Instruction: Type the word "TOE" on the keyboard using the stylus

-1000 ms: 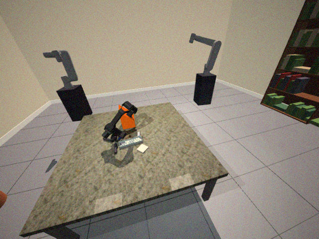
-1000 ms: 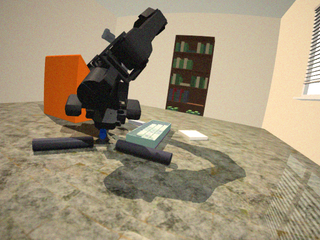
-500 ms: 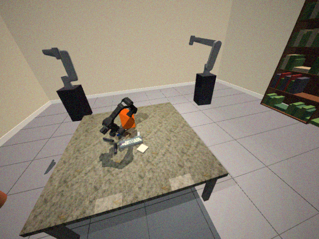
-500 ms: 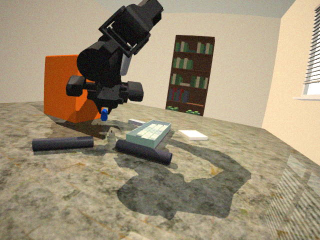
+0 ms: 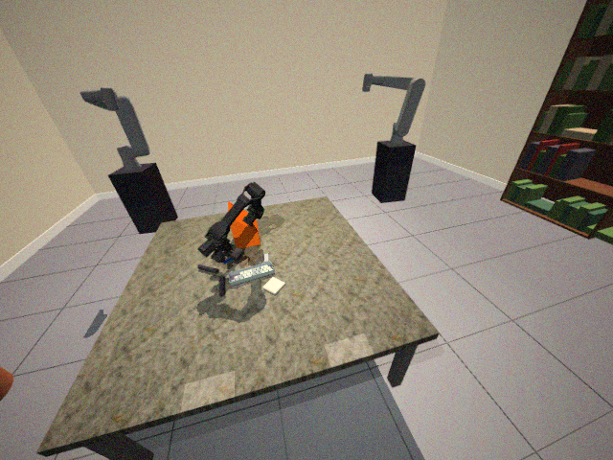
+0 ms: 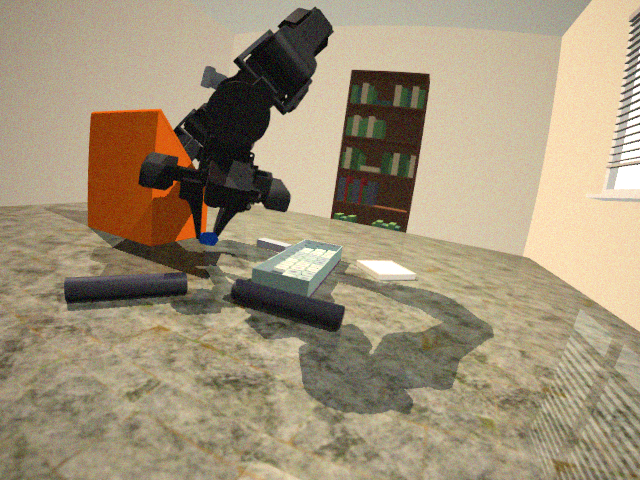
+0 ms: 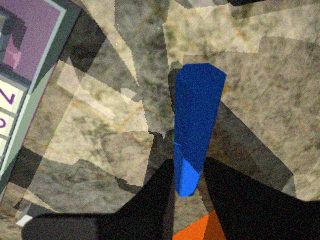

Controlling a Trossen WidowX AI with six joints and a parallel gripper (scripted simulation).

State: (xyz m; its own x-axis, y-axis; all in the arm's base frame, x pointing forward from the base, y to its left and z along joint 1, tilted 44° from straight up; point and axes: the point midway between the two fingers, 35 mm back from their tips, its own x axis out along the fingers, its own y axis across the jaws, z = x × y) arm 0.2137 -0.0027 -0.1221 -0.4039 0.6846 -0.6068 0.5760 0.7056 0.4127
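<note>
My gripper (image 6: 208, 233) (image 7: 188, 164) is shut on the blue stylus (image 6: 208, 238) (image 7: 199, 112). In the wrist view the stylus stands out beyond the fingertips, and in the exterior view only its blue end shows below them, above the table top. The pale teal keyboard (image 5: 251, 272) (image 6: 307, 261) lies flat beside the gripper, to its right in the exterior view. In the wrist view only a corner of the keyboard (image 7: 37, 30) shows at the upper left, with a few keys in sight. The T, O and E keys cannot be made out.
Two dark cylinders (image 5: 208, 268) (image 5: 222, 286) (image 6: 125, 287) (image 6: 287, 303) lie near the keyboard's near end in the exterior view. A white pad (image 5: 273, 285) (image 6: 386, 270) and a small white block (image 5: 266, 258) (image 6: 272, 244) lie beside it. A tall orange block (image 5: 244, 230) (image 6: 121, 170) stands behind the gripper.
</note>
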